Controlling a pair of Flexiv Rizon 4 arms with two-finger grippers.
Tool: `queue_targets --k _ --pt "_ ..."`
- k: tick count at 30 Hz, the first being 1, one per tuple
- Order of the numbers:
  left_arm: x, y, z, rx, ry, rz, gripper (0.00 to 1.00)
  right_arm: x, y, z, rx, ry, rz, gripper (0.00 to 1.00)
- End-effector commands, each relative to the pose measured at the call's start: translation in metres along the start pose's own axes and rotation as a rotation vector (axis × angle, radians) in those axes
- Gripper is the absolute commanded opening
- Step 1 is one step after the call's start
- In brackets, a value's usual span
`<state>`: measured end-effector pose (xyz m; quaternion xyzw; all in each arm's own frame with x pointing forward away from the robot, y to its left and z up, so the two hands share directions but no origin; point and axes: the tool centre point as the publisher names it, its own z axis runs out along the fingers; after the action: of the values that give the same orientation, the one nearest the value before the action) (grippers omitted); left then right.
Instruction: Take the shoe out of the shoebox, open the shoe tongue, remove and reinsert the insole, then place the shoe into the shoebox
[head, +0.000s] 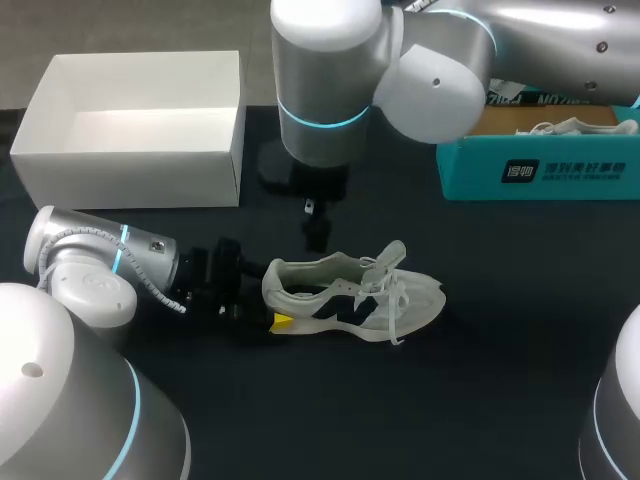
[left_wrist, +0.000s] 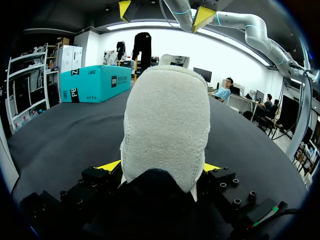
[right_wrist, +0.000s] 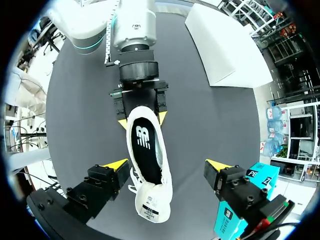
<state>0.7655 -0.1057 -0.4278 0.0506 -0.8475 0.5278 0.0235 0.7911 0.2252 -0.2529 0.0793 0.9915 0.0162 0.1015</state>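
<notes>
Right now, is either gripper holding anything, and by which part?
The left gripper is shut on the white sneaker, clamping its heel from both sides. The right gripper is open above the sneaker, holding nothing.

Pale shoe (head: 350, 295) sits on the black table (head: 480, 400), toe pointing right, tongue sticking up. The left gripper (head: 270, 298) is right on the heel, with one yellow tip showing on the near side. The right arm (head: 325, 90) hangs over the table just behind the shoe. Open white box (head: 130, 160) back left, teal box (head: 540, 170) back right with something white and laced inside.
</notes>
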Motion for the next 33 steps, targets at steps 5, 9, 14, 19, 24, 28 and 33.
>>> queue_targets --k 5,9,14,19,24,28,33 --pt "0.000 0.004 0.001 0.000 0.000 -0.001 0.00 0.011 0.005 0.023 -0.037 0.022 0.008 0.00" --pt "0.000 0.004 0.001 0.000 0.000 -0.001 0.00 0.016 0.006 0.029 -0.057 0.050 0.007 0.00" --pt "0.000 0.004 0.001 0.000 0.000 -0.001 0.00 0.023 0.007 0.032 -0.045 0.068 0.039 0.00" --pt "0.000 0.004 0.001 0.000 0.000 -0.001 0.00 0.023 0.007 0.032 -0.045 0.068 0.039 0.00" --pt "0.000 0.004 0.001 0.000 0.000 -0.001 0.00 0.023 0.007 0.032 -0.045 0.068 0.039 0.00" --pt "0.000 0.004 0.001 0.000 0.000 -0.001 0.00 0.021 -0.001 0.058 -0.045 0.098 0.022 0.00" --pt "0.000 0.004 0.001 0.000 0.000 -0.001 0.00 0.025 -0.010 0.076 -0.038 0.100 0.031 0.00"
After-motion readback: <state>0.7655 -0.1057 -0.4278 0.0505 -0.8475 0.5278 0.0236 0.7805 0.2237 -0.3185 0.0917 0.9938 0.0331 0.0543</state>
